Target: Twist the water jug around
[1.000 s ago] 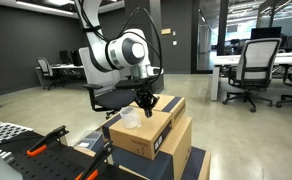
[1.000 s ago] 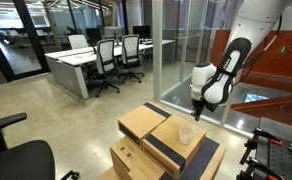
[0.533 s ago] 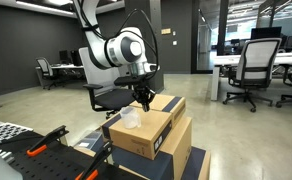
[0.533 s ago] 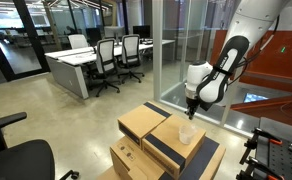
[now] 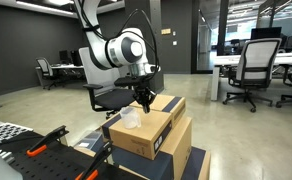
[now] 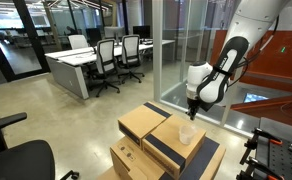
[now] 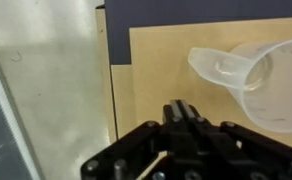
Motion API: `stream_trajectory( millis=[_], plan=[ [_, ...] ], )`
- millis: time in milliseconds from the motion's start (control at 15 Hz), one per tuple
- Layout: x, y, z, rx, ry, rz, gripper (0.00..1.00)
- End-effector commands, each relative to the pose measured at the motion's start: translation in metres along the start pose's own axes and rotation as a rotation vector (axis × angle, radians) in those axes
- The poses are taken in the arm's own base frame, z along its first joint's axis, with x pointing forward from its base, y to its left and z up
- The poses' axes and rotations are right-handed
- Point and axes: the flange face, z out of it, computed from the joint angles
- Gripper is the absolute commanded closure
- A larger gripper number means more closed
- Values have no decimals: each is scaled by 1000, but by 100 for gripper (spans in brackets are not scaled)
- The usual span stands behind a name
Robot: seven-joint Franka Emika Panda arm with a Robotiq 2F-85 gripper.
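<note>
The black claw (image 5: 143,101) is shut with its jaws pressed together and grips nothing. It hangs just above the top of a closed brown cardboard box (image 5: 151,133), touching neither box nor jug. The small translucent whitish plastic jug (image 5: 131,118) stands upright on that box top near a corner, just beside the claw; in the wrist view it lies up and to the side of the fingertips (image 7: 184,112). The box tops a stack in an office with a polished concrete floor (image 5: 46,105), desks (image 6: 71,65) and mesh office chairs (image 6: 106,58). Whether the jug holds anything cannot be told.
</note>
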Motion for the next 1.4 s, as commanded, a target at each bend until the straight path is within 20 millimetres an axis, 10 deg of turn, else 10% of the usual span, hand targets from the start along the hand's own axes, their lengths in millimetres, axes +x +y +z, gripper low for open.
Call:
stream_trajectory(
  millis=[0, 1333],
  plan=[
    [-3, -1, 4, -5, -19, 33, 92],
    [-51, 38, 16, 2, -51, 13, 93]
  ],
)
